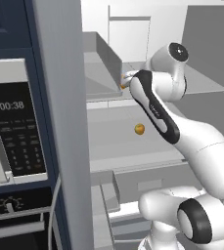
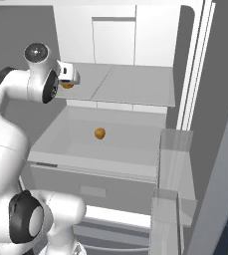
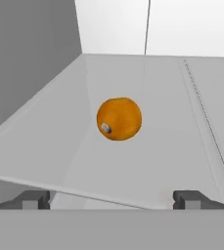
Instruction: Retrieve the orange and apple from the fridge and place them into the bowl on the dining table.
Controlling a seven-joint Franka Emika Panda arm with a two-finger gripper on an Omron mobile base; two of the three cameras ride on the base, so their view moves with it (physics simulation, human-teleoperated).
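Observation:
The fridge (image 2: 135, 84) stands open, white inside. An orange (image 3: 119, 118) lies on its upper shelf near the left wall. My gripper (image 3: 112, 199) is open at the shelf's front edge, its two fingertips spread wide on either side, a short way in front of the orange and not touching it. From the base, the gripper (image 2: 68, 74) sits just above the orange (image 2: 67, 85), which also peeks out beside the hand (image 1: 123, 85). A smaller yellow-orange round fruit (image 1: 139, 129), apparently the apple, rests on the lower shelf. The bowl and dining table are out of view.
A black microwave (image 1: 15, 127) reading 00:38 sits in navy cabinetry left of the fridge, behind the grey door edge (image 1: 64, 122). The open right door's bins (image 2: 172, 149) stand close on the right. A drawer front (image 2: 93, 187) lies below the lower shelf.

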